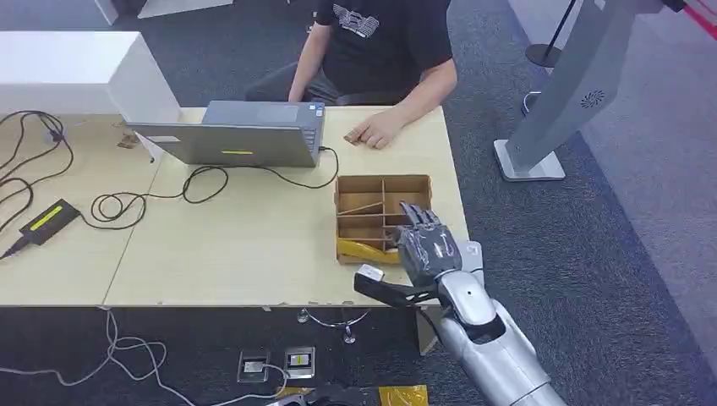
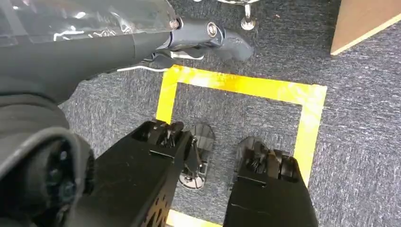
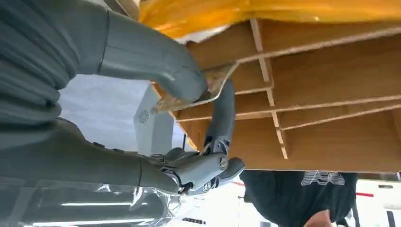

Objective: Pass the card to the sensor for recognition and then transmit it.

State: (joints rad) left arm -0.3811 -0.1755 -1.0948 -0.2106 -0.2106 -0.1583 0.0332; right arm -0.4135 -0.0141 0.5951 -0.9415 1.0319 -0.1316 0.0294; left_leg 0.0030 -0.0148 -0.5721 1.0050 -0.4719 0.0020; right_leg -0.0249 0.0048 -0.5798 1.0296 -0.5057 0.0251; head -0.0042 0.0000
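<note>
Right hand [image 1: 429,245] reaches over the divided cardboard box [image 1: 382,188], thumb and fingers [image 3: 222,113] pinching a card [image 3: 215,80].

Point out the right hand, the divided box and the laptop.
right hand [image 1: 429,245]: head view, back of the hand over the box.
box [image 1: 359,184]: head view, far rim of the wooden tray.
laptop [image 1: 254,112]: head view, top of the grey lid.

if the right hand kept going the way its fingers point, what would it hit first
Probably the divided cardboard box: the right hand is at its near right corner, fingers pointing in over the compartments. Depth is unclear; it seems to pinch a card already.
</note>
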